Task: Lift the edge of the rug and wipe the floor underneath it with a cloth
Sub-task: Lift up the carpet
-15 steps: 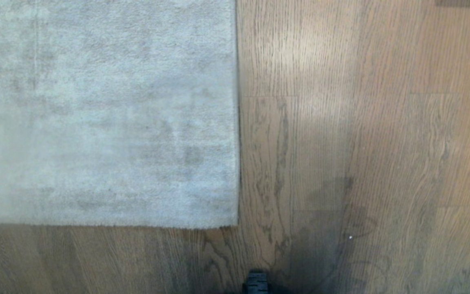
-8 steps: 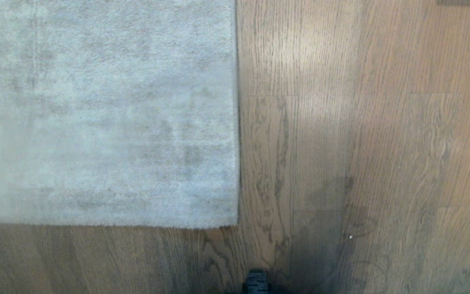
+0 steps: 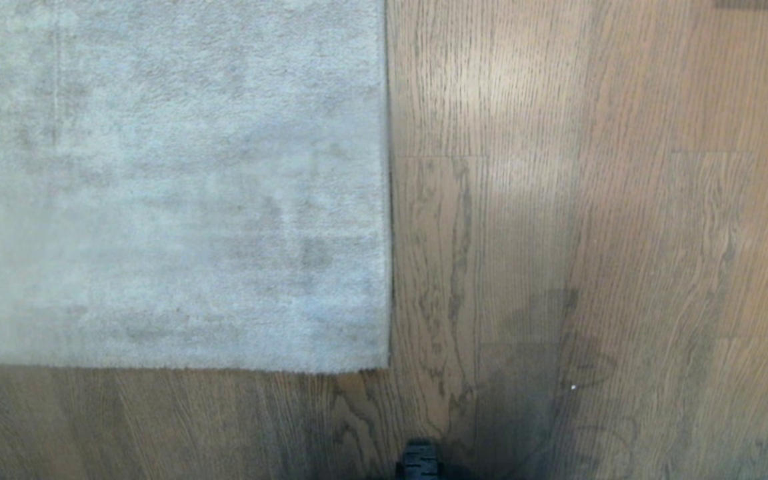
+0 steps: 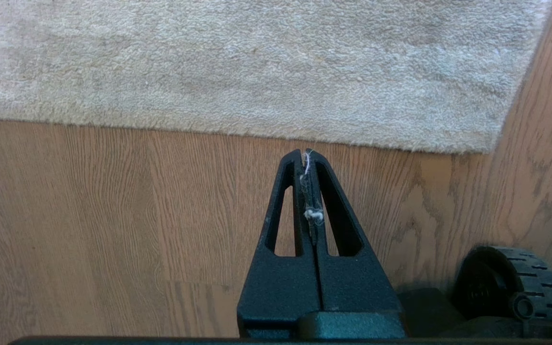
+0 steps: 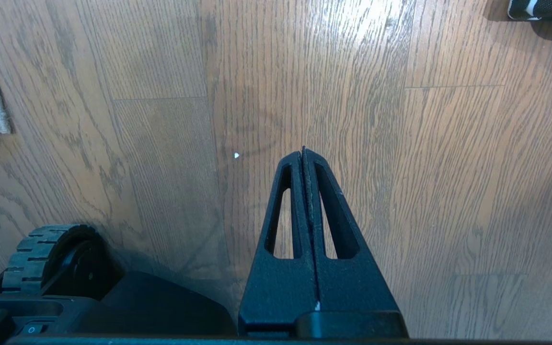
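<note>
Both my left gripper [image 4: 306,155] and right gripper [image 5: 303,152] are pinched closed, empty. I'd open the left wide and come low under the rug edge [image 3: 384,363] at its near right corner.

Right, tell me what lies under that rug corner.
The rug edge lies flat on the floor; wood planks run up to its border and pass beneath. Anything beneath is covered: no backing, dust or cloth shows.

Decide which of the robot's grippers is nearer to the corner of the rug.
Left. The left gripper, shut, hangs over bare floor just short of the rug border near its corner. The right gripper, shut, is over open floor, the rug corner far to its side.
</note>
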